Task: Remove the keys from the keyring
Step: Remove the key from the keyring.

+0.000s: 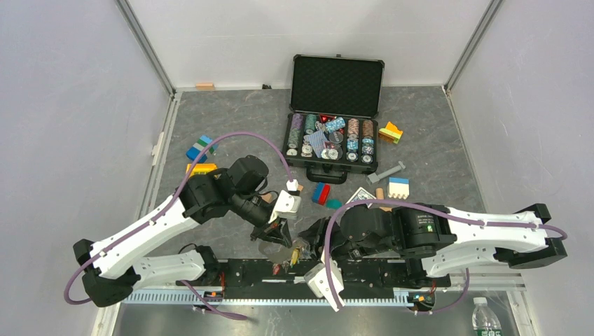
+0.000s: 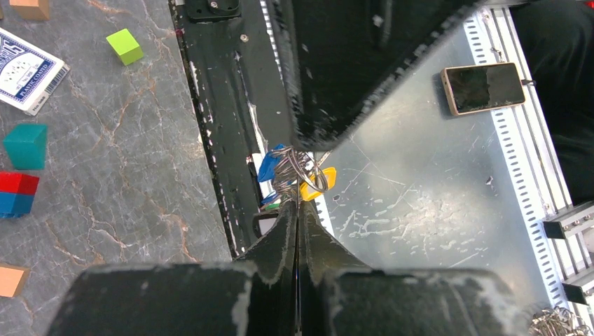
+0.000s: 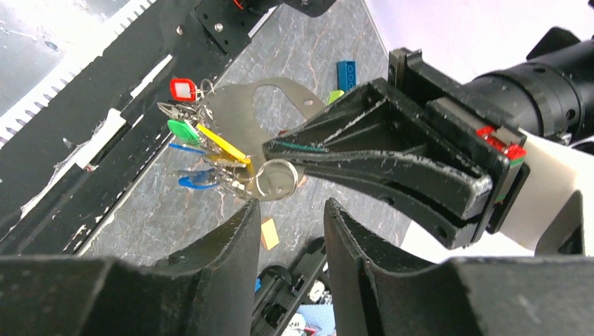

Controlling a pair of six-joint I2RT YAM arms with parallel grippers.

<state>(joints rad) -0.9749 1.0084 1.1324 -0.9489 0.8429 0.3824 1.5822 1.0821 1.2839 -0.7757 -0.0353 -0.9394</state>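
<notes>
Pinching the keyring (image 2: 302, 173) at its near side, my left claw (image 2: 298, 210) has both fingers pressed together on the thin wire, with no gap showing between them. The ring sits at the middle of the near edge of the surface, over the black rail (image 2: 231, 105) that runs along that edge between my two bases. The keys (image 3: 203, 140) are bunched on the ring, fanning out to one side with red, green, yellow and blue heads; I cannot tell whether any of them touches the rail. My right claw (image 3: 291, 206) stands just beside the bunch with its fingers apart and nothing between them, the ring lying just past its tips. Through my left wrist camera, one right finger looms close over the ring, though I cannot tell if they touch.
</notes>
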